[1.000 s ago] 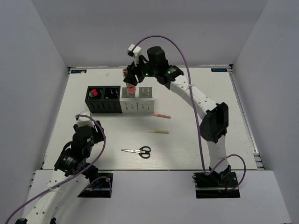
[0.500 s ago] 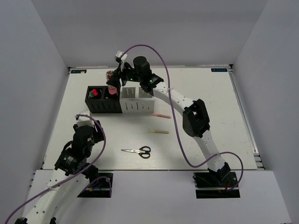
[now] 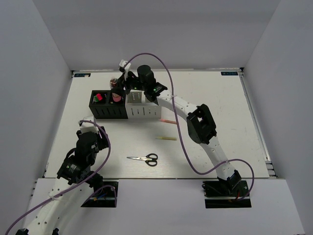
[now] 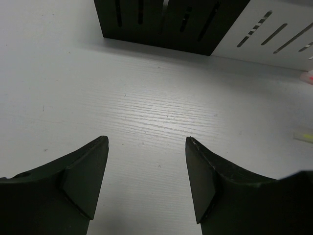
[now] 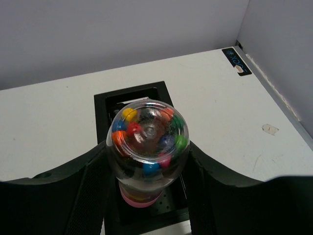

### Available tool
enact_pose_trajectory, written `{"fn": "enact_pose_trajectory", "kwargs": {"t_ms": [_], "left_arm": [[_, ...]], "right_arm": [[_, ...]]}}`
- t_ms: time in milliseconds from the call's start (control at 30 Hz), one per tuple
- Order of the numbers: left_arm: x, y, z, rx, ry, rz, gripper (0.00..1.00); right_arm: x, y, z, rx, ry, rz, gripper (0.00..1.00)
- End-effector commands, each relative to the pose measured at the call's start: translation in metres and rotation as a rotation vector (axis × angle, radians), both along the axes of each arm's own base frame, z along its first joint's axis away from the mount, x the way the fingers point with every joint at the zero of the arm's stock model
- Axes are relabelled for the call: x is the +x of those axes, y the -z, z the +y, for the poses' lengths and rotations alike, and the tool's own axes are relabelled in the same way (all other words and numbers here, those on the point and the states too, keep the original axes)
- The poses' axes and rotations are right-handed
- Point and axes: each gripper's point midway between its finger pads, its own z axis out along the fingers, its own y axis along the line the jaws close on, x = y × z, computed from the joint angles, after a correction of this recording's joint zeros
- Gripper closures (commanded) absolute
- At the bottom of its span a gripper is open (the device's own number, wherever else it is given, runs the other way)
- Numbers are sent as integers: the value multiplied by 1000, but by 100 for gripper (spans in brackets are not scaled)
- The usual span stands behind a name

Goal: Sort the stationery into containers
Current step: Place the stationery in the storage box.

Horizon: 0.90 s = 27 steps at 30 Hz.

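My right gripper is shut on the clear pink-ended tube, which has coloured beads inside. It holds the tube upright, pink end down, over the second black holder of the containers. In the right wrist view the tube sits between my fingers above that holder's opening. Markers with red and green caps stand in the first black holder. The scissors, yellow pencil and pink pen lie on the table. My left gripper is open and empty.
In the left wrist view my open gripper faces bare table in front of the black holders and a white holder. The pen and pencil show at the right edge. White walls enclose the table.
My right gripper has carried the tube left, from over a white holder to over the second black holder, and a little lower. The left arm has not moved.
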Motion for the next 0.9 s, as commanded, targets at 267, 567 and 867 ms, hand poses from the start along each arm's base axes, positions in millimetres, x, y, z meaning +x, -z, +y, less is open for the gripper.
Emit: {"fn": "enact_pose_trajectory", "kwargs": {"t_ms": [267,567,867], "left_arm": [[0,3,0,6,-3,11,26],[1,5,-3,0,9,17,54],[-2,27,-54,-89,245,172,90]], "right_arm": [[8,-2,-3,1,38,-107,35],[-13,-42,-22,2,28,-99,47],[-65,-92,-134,-273,196,13,79]]}}
